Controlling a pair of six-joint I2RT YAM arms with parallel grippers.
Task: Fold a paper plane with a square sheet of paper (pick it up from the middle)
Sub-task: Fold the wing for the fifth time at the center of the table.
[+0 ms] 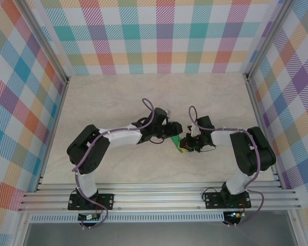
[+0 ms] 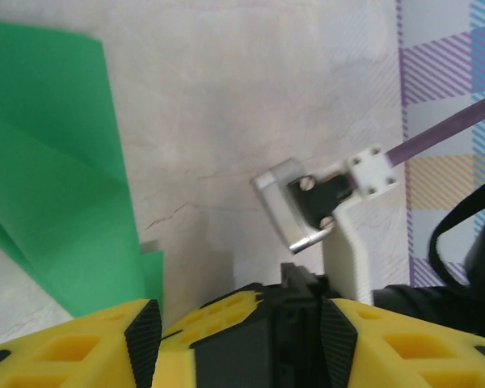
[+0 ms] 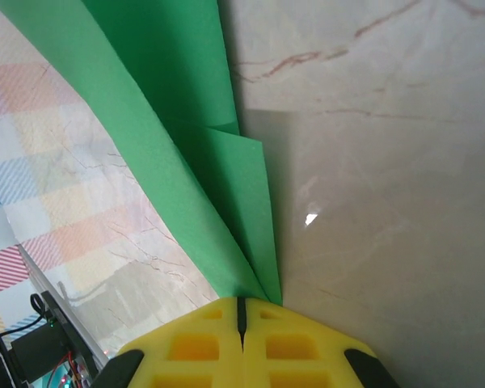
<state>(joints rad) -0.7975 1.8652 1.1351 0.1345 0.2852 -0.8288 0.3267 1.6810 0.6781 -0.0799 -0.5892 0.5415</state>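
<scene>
Two grippers, one creased sheet

Thin bright-green paper sheet (image 3: pixel 178 121), folded into narrow layers, lies mid-way on the pale marbled table (image 1: pixel 143 97) between the arms. Right yellow gripper (image 3: pixel 241 303) is pinched tight on its tapered end. Left yellow gripper (image 2: pixel 241 319) has its jaws apart and empty, with the paper just beside one finger. Advice: hold the pinch firm and regrasp along the crease.

a pale counter (image 1: pixel 143 92) with a marbled look spreads across the enclosure. up close it shows thin reddish veins (image 3: pixel 291 69) and a small bright glint of light (image 3: pixel 310 218). a back wall (image 1: pixel 164 36), a left wall (image 1: pixel 15 102) and a right wall (image 1: pixel 297 102) are all plaid in pink, teal, orange and purple. slim metal posts (image 1: pixel 45 43) rise at the back corners. ribbed aluminium rails (image 1: pixel 159 197) run along the near edge, with a grey strip (image 1: pixel 159 233) below them.
</scene>
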